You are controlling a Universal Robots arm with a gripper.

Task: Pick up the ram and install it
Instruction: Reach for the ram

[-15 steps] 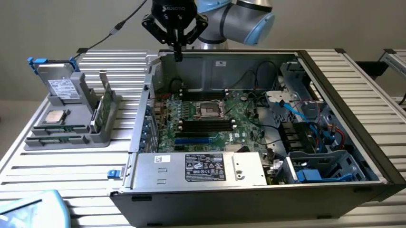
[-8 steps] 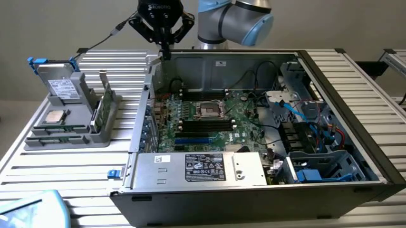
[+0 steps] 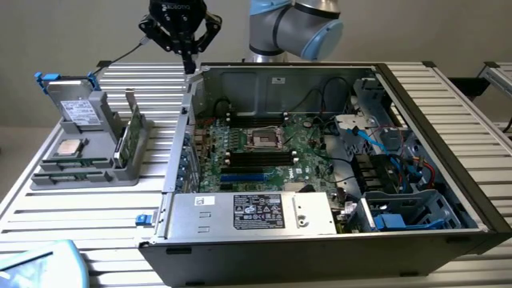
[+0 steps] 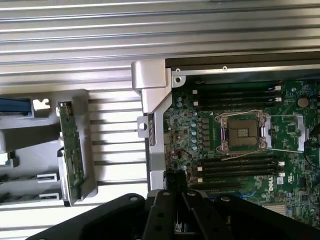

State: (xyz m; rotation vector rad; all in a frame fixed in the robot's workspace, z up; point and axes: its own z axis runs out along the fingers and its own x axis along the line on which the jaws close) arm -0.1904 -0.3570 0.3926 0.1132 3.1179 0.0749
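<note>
counter (image 3: 88,210): ribbed metal slats, with an open PC case (image 3: 264,264) sitting on it
end effector (image 3: 189,65): pinched shut, carrying nothing, hanging over the case's back corner on the exterior view's left
motherboard (image 3: 264,171): flat inside the case, memory slots look bare
ram (image 4: 70,150): parked on edge in the gray holder (image 3: 80,175) beside the case, well apart from the end effector

An open computer case (image 3: 248,90) lay on the slatted aluminium table (image 3: 72,216), showing its motherboard (image 3: 256,159), empty CPU socket (image 3: 263,140) and power supply (image 3: 248,213). At the exterior view's left, a grey tray (image 3: 120,174) held a hard drive (image 3: 78,111) and a silver CPU chip (image 3: 71,147).
</note>
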